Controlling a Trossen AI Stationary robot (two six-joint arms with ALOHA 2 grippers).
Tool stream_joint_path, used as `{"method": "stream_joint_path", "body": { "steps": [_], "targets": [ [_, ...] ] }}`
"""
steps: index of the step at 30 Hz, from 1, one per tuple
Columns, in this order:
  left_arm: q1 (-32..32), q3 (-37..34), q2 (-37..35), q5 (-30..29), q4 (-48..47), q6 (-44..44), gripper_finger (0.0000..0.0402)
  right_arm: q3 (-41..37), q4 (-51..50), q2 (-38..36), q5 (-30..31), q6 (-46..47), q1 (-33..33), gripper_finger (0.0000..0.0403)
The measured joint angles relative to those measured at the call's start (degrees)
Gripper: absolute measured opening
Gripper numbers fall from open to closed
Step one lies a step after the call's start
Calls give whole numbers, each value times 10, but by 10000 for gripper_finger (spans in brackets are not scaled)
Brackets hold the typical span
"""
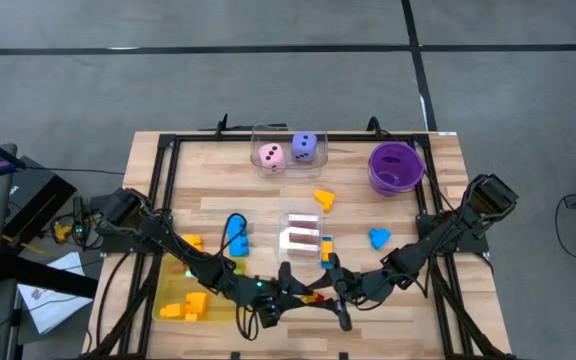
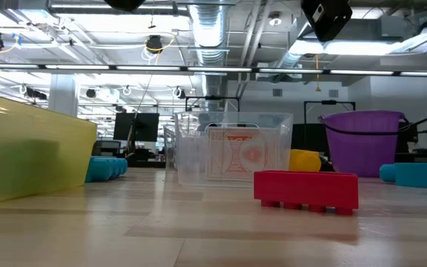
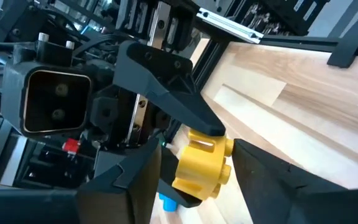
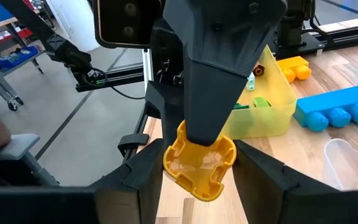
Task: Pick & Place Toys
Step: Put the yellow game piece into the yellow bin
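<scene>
Yellow brick (image 4: 199, 167) is pinched at once by the left gripper (image 1: 274, 300) and right gripper (image 1: 336, 297), both held up high near the worktop's front edge.

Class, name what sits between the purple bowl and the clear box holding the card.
In the low view, a yellow toy sits between the purple bowl and the clear box.

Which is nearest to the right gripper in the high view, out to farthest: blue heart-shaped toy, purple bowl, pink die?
From the right gripper:
1. blue heart-shaped toy, just up the table on the right.
2. purple bowl, far right corner.
3. pink die, far edge, in a clear box.
</scene>
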Motion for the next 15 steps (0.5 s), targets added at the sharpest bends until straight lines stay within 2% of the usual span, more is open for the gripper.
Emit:
{"method": "stream_joint_path", "body": {
  "steps": [15],
  "targets": [
    [0,0,0,10,-11,-9,99,0,0,0,-2,1,0,164]
  ]
}}
